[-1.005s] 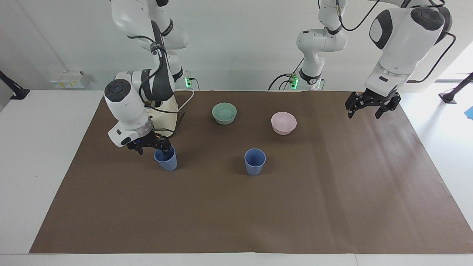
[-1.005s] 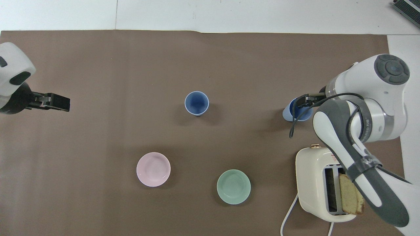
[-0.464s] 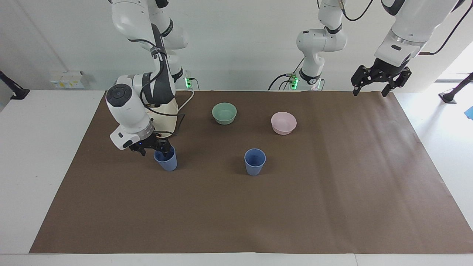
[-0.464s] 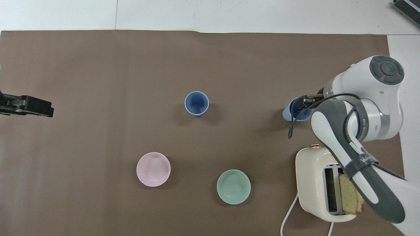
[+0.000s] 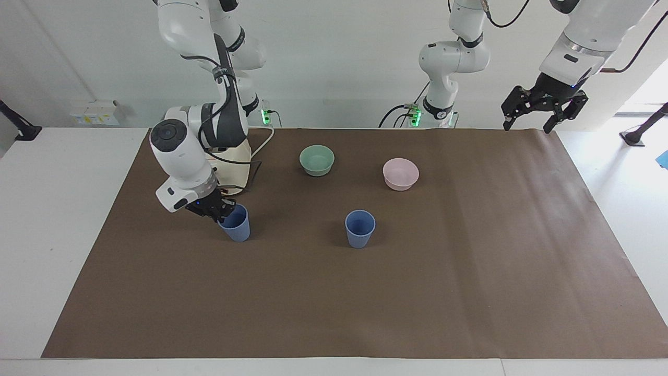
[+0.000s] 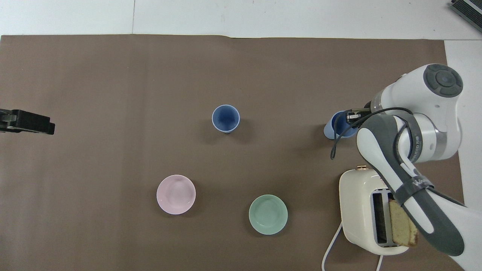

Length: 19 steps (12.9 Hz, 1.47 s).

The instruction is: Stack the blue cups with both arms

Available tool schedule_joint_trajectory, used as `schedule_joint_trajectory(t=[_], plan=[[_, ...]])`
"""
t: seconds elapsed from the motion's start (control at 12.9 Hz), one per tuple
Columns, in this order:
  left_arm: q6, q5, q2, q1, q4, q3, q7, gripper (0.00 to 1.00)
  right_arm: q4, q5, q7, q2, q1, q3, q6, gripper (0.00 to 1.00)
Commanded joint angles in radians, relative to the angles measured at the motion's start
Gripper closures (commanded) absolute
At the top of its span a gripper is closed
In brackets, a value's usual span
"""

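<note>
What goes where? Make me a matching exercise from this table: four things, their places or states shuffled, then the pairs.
Things
1. green bowl
2. toaster
3. right pincer
4. left pincer

Places or states
A. raised in the air at the left arm's end of the table
B. holds a slice of bread
C. gripping the rim of a blue cup
D. between the toaster and the pink bowl

Pairs: 1-D, 2-B, 3-C, 4-A

Bright, even light; soft shadows; both views sharp.

Two upright blue cups (image 5: 360,228) (image 5: 236,225), well apart
</note>
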Motion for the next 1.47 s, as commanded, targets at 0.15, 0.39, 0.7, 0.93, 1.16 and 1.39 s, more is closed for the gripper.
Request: schedule_joint_trajectory(t=[0.15,0.39,0.7,0.93,1.16,1.39], plan=[[-0.004,-0.014,-0.021,0.012,-0.012,-0.008,0.009,0.0,0.005,0.02,-0.008,0.005,0.014,0.009,0.016,1.0],[-0.021,-0.014,-0.023,0.012,-0.014,-0.008,0.008,0.0,0.066,0.02,0.0,0.001,0.029,0.012,-0.024,1.0],[-0.042,-0.014,-0.024,0.001,-0.014,-0.011,0.009,0.0,0.17,0.029,0.08,-0.003,0.035,0.076,-0.027,1.0],[-0.044,-0.014,-0.026,0.008,-0.015,-0.008,0.008,0.0,0.257,0.032,0.212,0.013,0.121,0.098,-0.011,1.0],[-0.039,-0.014,-0.026,0.006,-0.014,-0.008,0.006,0.0,0.363,0.026,0.348,0.056,0.211,0.099,-0.004,1.0],[-0.038,-0.014,-0.024,0.015,-0.012,-0.008,0.006,0.0,0.472,0.025,0.417,0.106,0.284,0.099,0.0,1.0]])
